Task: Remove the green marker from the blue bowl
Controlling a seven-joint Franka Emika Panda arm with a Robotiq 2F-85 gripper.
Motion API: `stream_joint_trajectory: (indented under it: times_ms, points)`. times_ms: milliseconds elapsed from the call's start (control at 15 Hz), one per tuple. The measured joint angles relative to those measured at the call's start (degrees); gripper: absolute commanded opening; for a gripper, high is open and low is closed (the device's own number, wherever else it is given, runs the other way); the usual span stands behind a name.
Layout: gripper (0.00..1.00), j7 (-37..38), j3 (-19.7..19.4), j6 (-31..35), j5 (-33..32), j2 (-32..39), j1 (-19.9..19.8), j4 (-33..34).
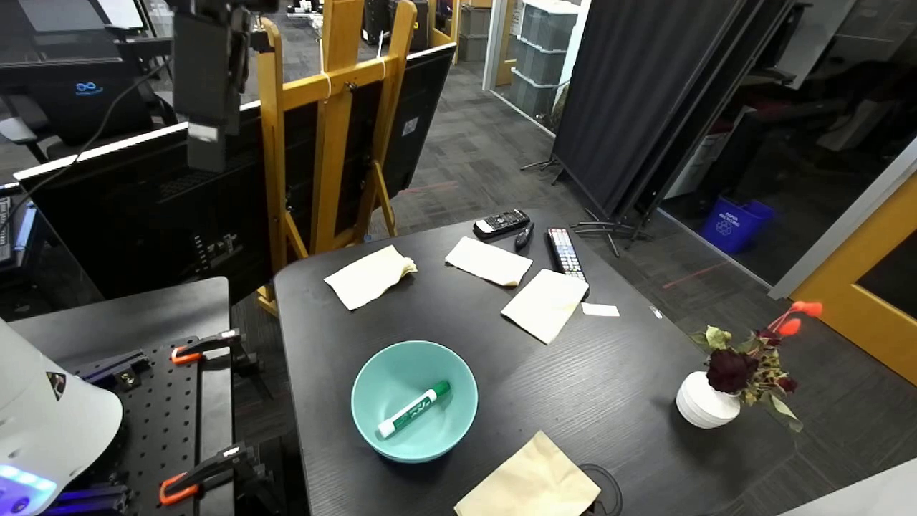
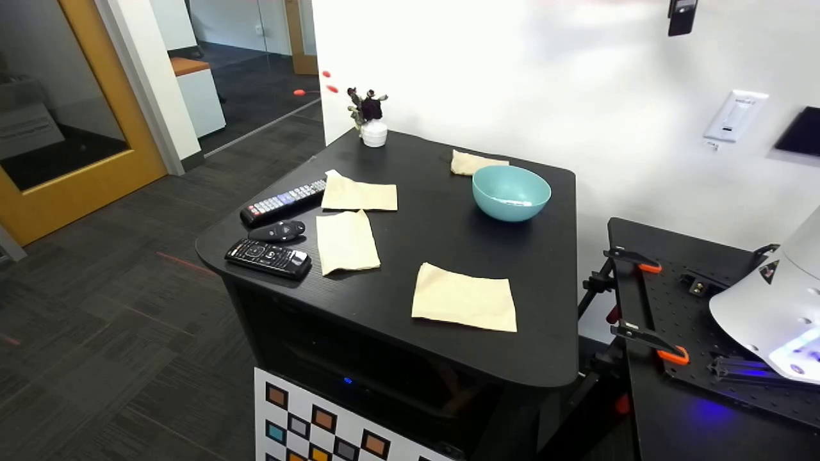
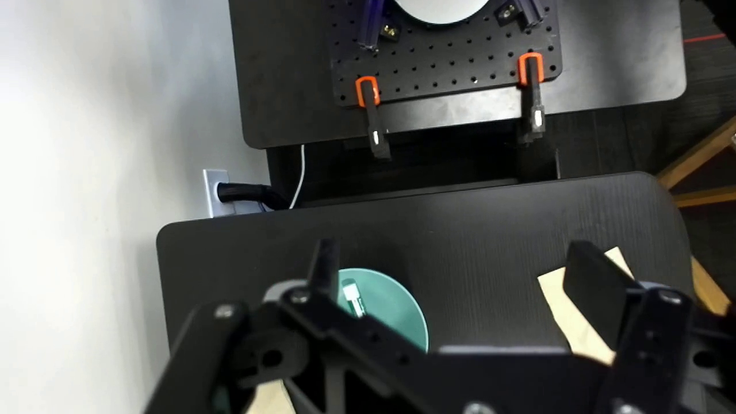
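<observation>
In an exterior view, the green dry-erase marker [image 1: 414,410] was seen lying inside the teal bowl [image 1: 380,380] on the counter [image 1: 623,373], angled from eight o'clock to two; a white vase [image 1: 706,403] was seen at the bowl's three o'clock. The gripper [image 3: 460,282] was spread wide, with nothing grasped.

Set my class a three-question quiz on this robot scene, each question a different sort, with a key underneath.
1. True or false: the green marker lies inside the blue bowl.

2. Count: in both exterior views, how many pale yellow cloths lie on the dark table?

3. Choose one: how does the gripper stand in the wrist view?
A) Shut on the green marker
B) Open, holding nothing
C) Shut on the blue bowl's rim

Key: 1. True. 2. Four. 3. B.
</observation>
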Motion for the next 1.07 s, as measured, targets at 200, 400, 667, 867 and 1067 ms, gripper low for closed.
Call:
stream_joint_trajectory:
  times_ms: [200,400,667,867,1067]
  points:
    - [1.0,-6.34,-3.52,4.45,-3.82,1.51,-0.56,-2.07]
    - [1.0,-12.91,-6.34,10.3,-6.18,3.93,-0.83,-3.81]
    - [1.0,-18.61,-8.27,17.15,-6.51,8.41,-1.09,-5.01]
    - [1.0,-18.66,-8.16,17.44,-6.49,9.5,-1.17,-5.03]
    - [1.0,-18.66,-8.08,17.44,-6.49,9.13,-1.18,-5.0]
